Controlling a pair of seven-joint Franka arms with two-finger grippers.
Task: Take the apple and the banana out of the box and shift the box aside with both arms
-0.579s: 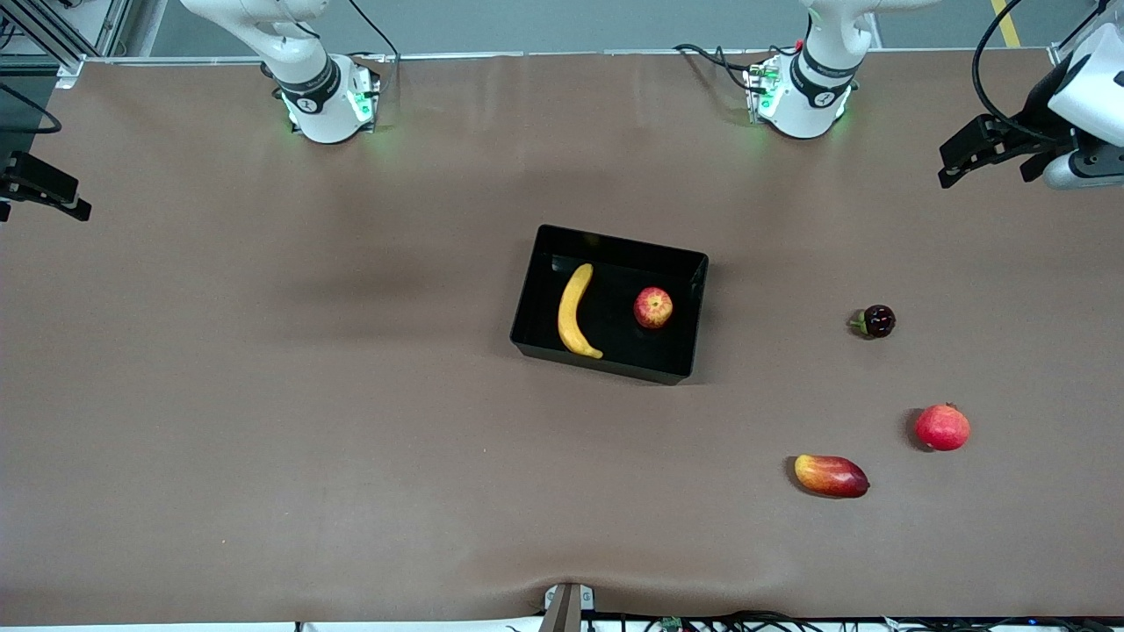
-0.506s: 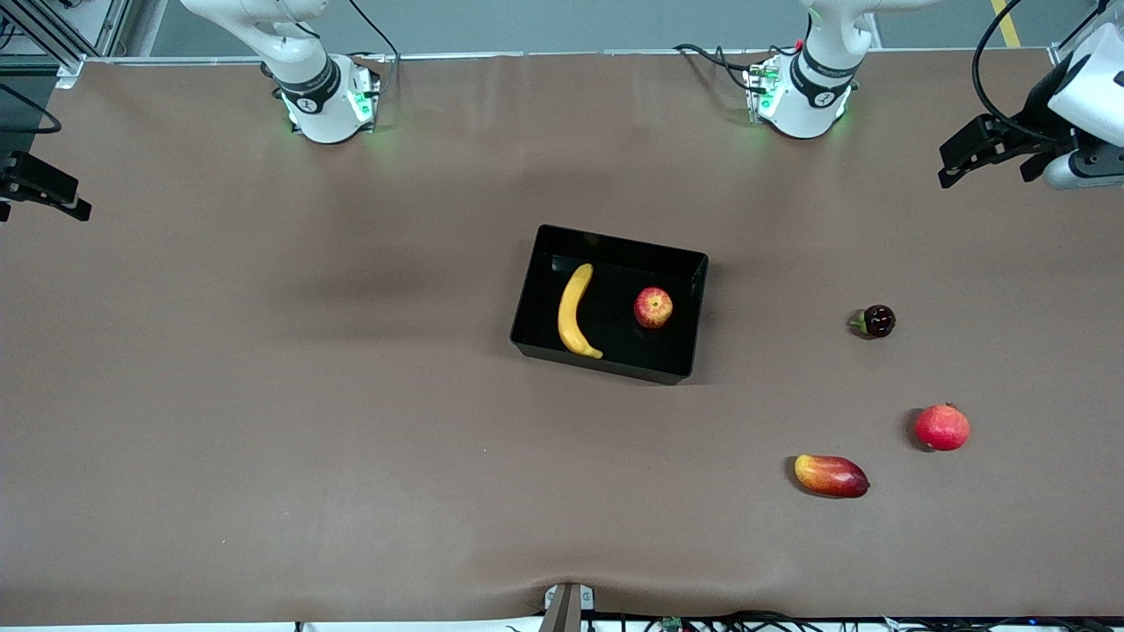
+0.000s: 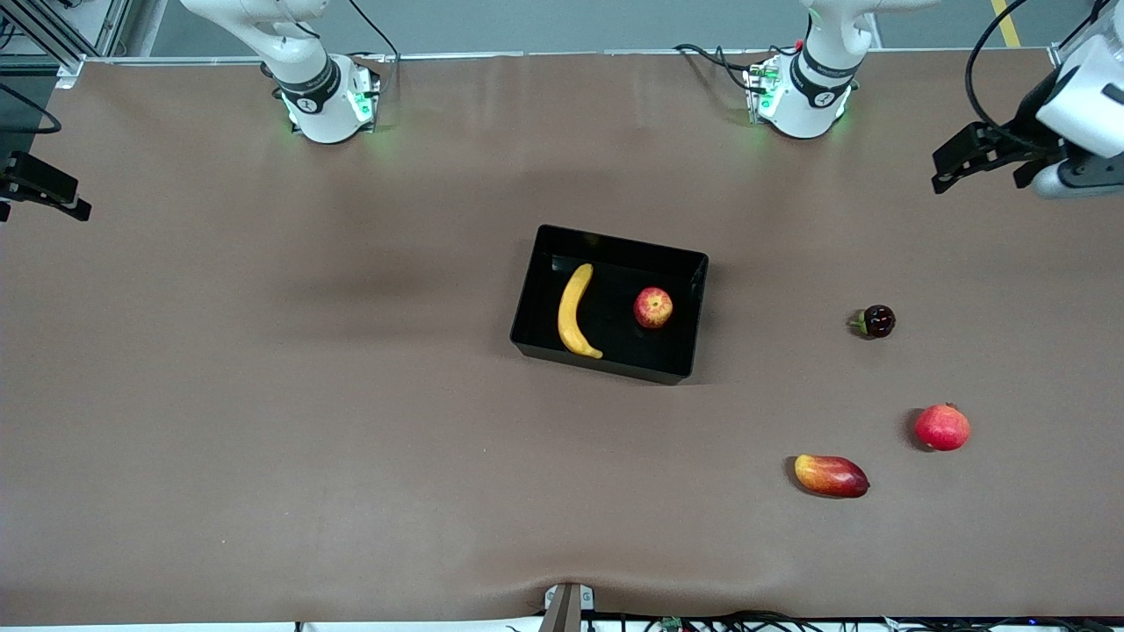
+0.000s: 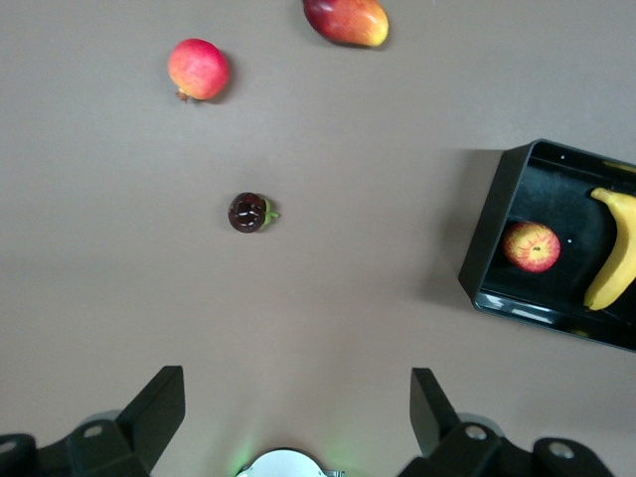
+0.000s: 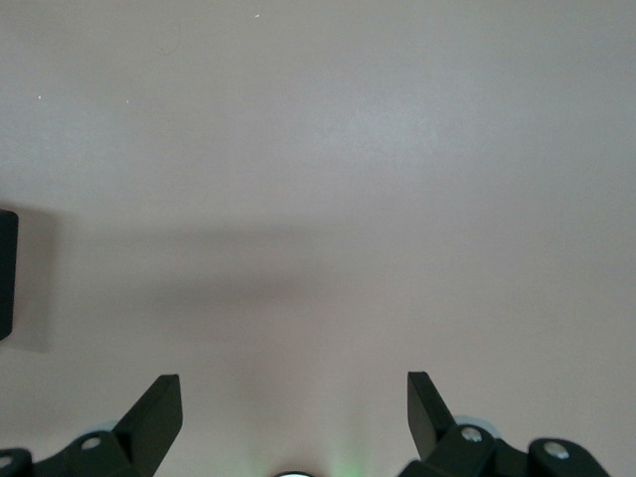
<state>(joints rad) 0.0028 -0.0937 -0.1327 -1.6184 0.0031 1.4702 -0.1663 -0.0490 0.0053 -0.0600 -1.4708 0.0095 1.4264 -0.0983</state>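
Well apart from everything, the right gripper (image 3: 44,189) hangs with jaws spread wide and empty, over bare table at its arm's end. Mid-table, the shallow glossy black plastic box (image 3: 694,303) holds the long curved yellow banana (image 3: 574,311), its length running toward the front camera, beside the small streaked red apple (image 3: 653,307). The left gripper (image 3: 983,158), equally wide and empty, is probably nearer the apple.

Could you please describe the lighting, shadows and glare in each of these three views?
Front view: even overhead light; broad soft shadows on the brown table; glare on the glossy black plastic box; green glow at the arm bases. Left wrist view: sharp; the dark round fruit casts hardly any shadow; a reflection streak lies on the box floor. Right wrist view: pale, washed-out table with one wide faint shadow band.
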